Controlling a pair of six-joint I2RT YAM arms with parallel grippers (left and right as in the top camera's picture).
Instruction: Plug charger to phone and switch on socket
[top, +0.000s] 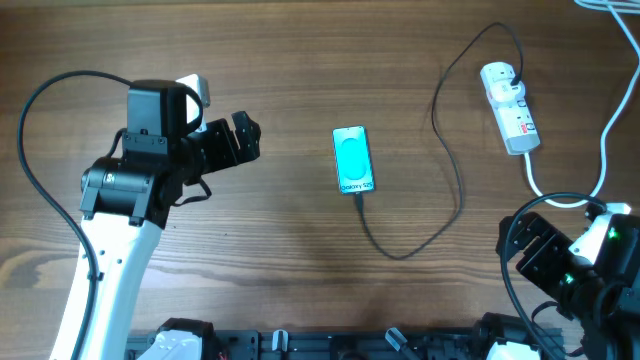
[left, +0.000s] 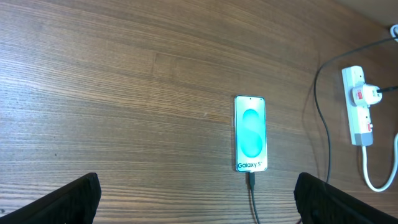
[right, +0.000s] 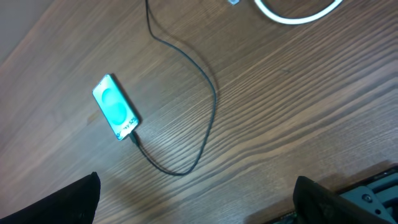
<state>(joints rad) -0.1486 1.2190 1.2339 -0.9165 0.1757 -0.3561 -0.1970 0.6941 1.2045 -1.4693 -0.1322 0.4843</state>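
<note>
You have the phone (top: 354, 160) lying flat on the brown wood-grain table (top: 300, 60). It is a small rectangle with rounded corners, a glossy teal screen and black text at the end nearer the robot. The charger (top: 455, 190) is a thin, matte black cable. Its small plug tip meets that same end of the phone and looks seated in the port. From there the cable bends to the right of the phone in one long loose loop and runs up to the socket (top: 509, 108). The socket is a white elongated plastic strip, well apart to the right of the phone. It carries a white plug (left: 364, 95), small red marks and a thick smooth white cord (top: 600, 150). Its switch position cannot be told. The left gripper (top: 247, 137) hovers to the left of the phone, black fingers spread wide and gripping nothing. The right gripper (top: 530, 248) hangs to the right of the phone, on the robot's side of the socket, its fingers also wide apart and empty.
</note>
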